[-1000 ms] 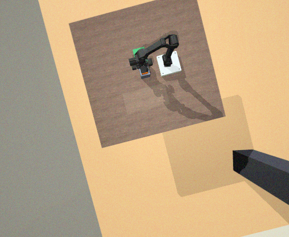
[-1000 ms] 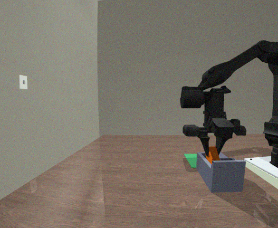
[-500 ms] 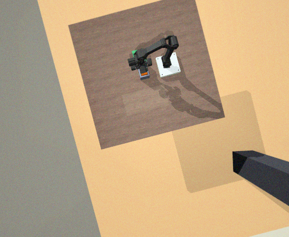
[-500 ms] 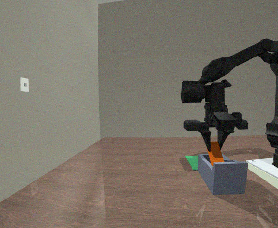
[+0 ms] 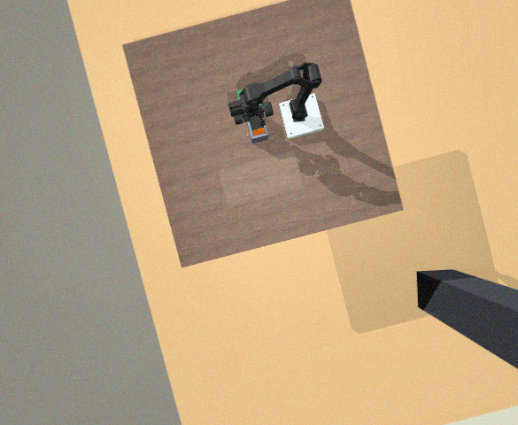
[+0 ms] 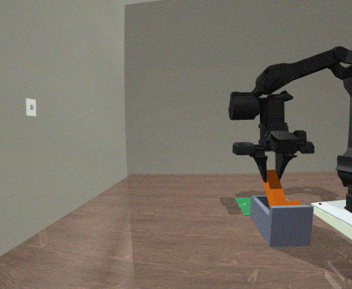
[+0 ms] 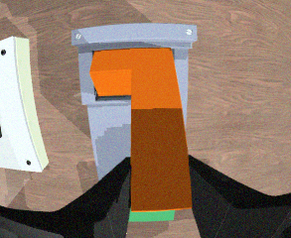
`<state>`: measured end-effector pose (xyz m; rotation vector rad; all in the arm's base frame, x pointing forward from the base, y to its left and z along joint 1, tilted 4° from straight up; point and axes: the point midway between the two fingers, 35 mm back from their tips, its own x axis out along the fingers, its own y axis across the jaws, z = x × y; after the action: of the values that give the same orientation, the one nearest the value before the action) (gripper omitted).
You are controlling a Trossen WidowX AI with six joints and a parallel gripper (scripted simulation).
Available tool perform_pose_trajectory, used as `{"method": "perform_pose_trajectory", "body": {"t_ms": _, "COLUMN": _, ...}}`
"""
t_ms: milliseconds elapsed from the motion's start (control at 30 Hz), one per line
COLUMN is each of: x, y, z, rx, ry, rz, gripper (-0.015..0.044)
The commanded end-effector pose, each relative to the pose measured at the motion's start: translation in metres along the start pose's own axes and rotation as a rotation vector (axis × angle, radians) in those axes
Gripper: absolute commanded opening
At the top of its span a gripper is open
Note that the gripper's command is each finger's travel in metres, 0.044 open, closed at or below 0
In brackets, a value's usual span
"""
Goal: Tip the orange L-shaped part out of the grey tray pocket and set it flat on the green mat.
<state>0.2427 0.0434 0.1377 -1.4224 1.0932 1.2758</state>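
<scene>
Gripper (image 5: 256, 121) (image 6: 272, 180) (image 7: 157, 163): one, pointing down over the tray, fingers part-way open and shut firmly on the part. From my seat I see one finger against each side of the raised end.

Part (image 5: 259, 131) (image 6: 275, 195) (image 7: 157, 84): one, orange, L-shaped, tilted. Its straight end is high, between the fingers; its L-shaped end is low, at the tray's end farther from the mat. In my exterior view the top of that low end shows just above the tray's rim. Whether it touches the pocket, I cannot tell.

Tray (image 5: 259, 139) (image 6: 290, 225) (image 7: 135, 35): one, blue-grey, upright on the table (image 5: 189, 182) (image 6: 182, 248) (image 7: 249, 99). Two small screw heads show on its end rim in my wrist view.

Mat (image 5: 238, 92) (image 6: 243, 205) (image 7: 152, 216): one, green, flat on the table by the tray's other end, partly hidden from me in every view. The part is off it.

Arm (image 5: 277, 82) (image 6: 306, 67): one, black, bent over from its base plate (image 5: 314, 127) (image 6: 328, 211) (image 7: 16, 119), which is white and lies beside the tray, apart from it.

Switch (image 6: 30, 107): one, white, on the wall at the left of my exterior view.
</scene>
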Motion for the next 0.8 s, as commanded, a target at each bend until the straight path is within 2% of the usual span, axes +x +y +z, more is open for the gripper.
{"method": "perform_pose_trajectory", "body": {"t_ms": 0, "x": -0.007, "y": -0.001, "z": 0.001, "rx": 0.003, "ry": -0.009, "rz": -0.005, "gripper": 0.0}}
{"method": "perform_pose_trajectory", "body": {"t_ms": 767, "x": -0.034, "y": -0.001, "z": 0.001, "rx": 0.003, "ry": -0.009, "rz": -0.005, "gripper": 0.0}}
